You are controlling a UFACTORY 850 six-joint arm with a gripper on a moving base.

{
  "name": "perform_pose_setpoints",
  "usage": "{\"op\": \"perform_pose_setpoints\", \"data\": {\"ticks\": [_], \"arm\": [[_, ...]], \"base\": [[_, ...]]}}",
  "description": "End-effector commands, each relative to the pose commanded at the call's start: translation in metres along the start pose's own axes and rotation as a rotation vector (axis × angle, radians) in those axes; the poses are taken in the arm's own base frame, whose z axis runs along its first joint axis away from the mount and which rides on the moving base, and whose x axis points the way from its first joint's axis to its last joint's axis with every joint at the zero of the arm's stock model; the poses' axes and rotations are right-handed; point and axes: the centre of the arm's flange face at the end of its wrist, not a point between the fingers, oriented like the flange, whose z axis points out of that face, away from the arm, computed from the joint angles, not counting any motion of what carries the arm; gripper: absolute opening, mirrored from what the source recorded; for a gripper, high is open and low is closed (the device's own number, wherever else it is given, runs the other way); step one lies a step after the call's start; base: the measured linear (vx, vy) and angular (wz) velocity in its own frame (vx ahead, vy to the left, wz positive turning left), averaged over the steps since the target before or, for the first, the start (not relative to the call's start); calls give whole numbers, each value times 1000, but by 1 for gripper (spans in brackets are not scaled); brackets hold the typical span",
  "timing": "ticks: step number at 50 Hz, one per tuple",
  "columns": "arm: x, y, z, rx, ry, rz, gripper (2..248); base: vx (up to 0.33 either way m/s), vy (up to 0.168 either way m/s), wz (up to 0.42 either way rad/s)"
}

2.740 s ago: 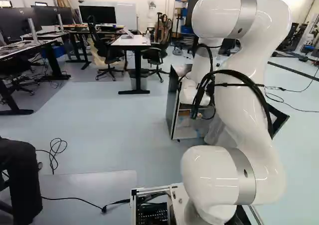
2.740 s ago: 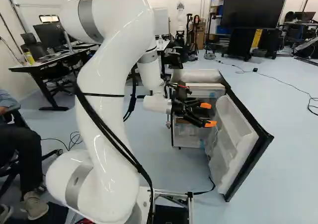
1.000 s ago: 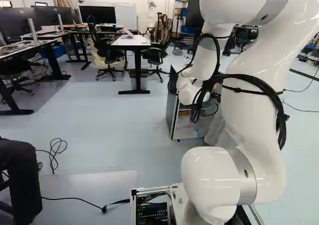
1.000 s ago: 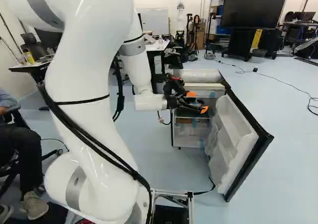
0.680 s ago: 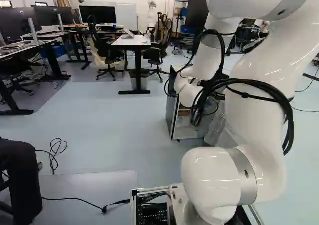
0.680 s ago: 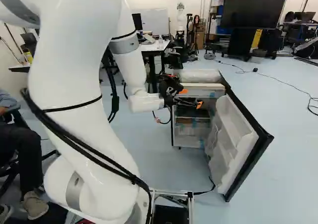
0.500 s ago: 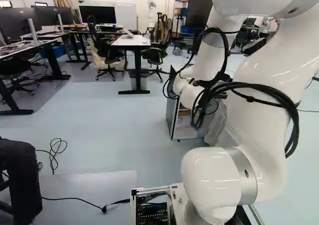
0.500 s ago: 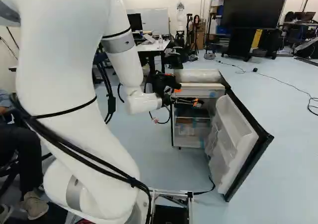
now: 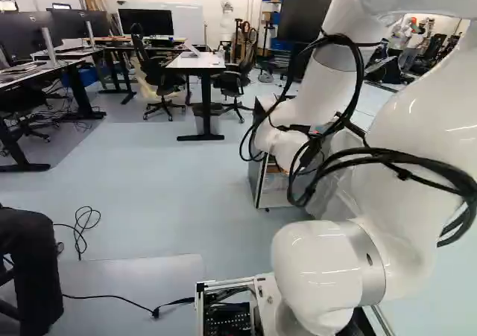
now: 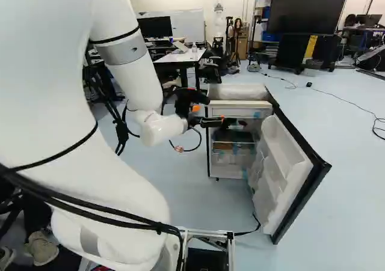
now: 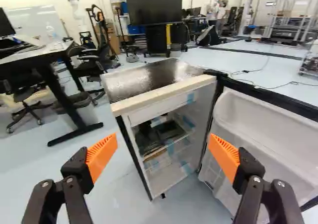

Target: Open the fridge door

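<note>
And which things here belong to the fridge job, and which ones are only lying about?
For the job:
- fridge
- its door, standing open
- gripper, fingers apart

Only around:
- white-topped desk
- big dark screen
- waste bin
- office chair

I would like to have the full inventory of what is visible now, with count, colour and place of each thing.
Fridge: one, grey with white interior, ahead of the fingers
Fridge door: one, black and white, open, right of fridge in right base view
Dark items: some, count unclear, inside fridge
Large screen: one, black, beyond fridge
White-topped table: one, dark legs, centre-left in left base view
Office chairs: several, black, around tables
Whiteboard: one, white, far wall
Arm: one, white, foreground
Fingers: two, black, orange pads, apart
</note>
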Motion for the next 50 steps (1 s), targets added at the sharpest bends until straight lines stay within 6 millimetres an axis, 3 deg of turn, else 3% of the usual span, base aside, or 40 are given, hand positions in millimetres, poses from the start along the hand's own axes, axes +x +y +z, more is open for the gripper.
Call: {"op": "perform_pose_setpoints", "data": {"ticks": [50], "arm": [[-20, -14, -65, 346, -69, -159, 247]], "base": [[0, 0, 0]]}}
